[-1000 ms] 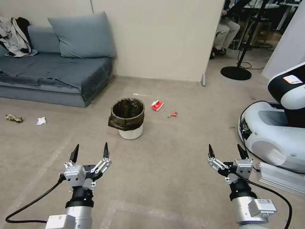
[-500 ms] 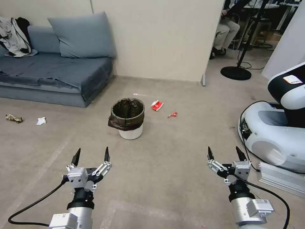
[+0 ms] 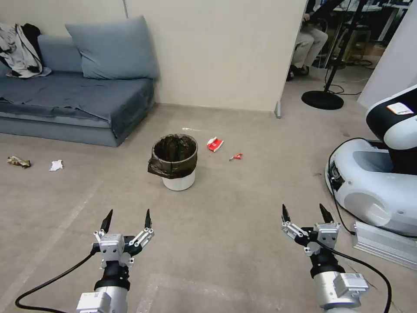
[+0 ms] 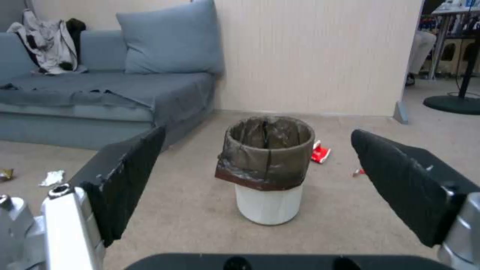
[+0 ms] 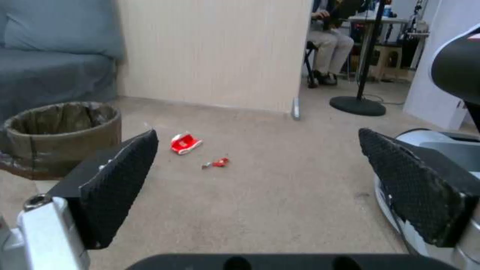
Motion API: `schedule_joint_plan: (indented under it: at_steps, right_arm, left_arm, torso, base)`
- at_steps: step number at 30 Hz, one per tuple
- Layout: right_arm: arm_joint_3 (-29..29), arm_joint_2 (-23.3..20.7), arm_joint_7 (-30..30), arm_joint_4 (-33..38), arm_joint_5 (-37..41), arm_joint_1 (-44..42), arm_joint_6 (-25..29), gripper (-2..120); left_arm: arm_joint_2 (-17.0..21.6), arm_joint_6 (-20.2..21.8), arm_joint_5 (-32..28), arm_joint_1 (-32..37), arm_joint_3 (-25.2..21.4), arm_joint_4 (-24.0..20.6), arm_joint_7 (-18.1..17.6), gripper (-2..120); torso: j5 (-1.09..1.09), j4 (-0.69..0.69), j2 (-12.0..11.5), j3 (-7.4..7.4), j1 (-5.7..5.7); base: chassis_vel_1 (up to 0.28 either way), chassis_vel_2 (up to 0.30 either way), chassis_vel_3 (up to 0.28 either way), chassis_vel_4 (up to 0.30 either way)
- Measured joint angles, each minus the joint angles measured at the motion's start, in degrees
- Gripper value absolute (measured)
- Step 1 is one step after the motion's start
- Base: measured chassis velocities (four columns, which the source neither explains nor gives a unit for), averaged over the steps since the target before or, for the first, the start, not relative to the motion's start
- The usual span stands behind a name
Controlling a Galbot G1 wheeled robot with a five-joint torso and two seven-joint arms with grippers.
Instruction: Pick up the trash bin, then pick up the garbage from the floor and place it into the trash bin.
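The trash bin (image 3: 175,161), a small white bucket with a dark bag liner, stands upright on the carpet ahead; it also shows as the trash bin (image 4: 267,168) and the trash bin (image 5: 60,135). Garbage lies around it: a red-and-white carton (image 3: 214,144) and a small red wrapper (image 3: 236,156) to its right, a white tissue (image 3: 56,165) and a brown wrapper (image 3: 18,162) far left. My left gripper (image 3: 128,213) hovers open, short of the bin. On the other side my right gripper (image 3: 304,208) is open too. Neither holds anything.
A blue-grey sofa (image 3: 74,100) runs along the left, a beige wall (image 3: 217,52) behind the bin. Another robot's white base (image 3: 373,187) and a metal block (image 3: 384,245) crowd the right. A black stand base (image 3: 322,100) sits beyond the wall's end.
Both grippers have dropped a little and sit lower in the head view. The bin and the litter have not moved.
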Motion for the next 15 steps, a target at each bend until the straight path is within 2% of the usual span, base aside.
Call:
schedule_joint_plan:
  at_steps: [15]
  right_arm:
    - [-0.29,0.01,0.15,0.21,-0.26,0.04,0.26,100]
  left_arm:
    - [0.01,-0.71,-0.22,0.13,0.37,-0.05,-0.16,100]
  torso:
    - [0.0,0.0,0.0,0.0,0.0]
  base:
    - [0.0,0.0,0.0,0.0]
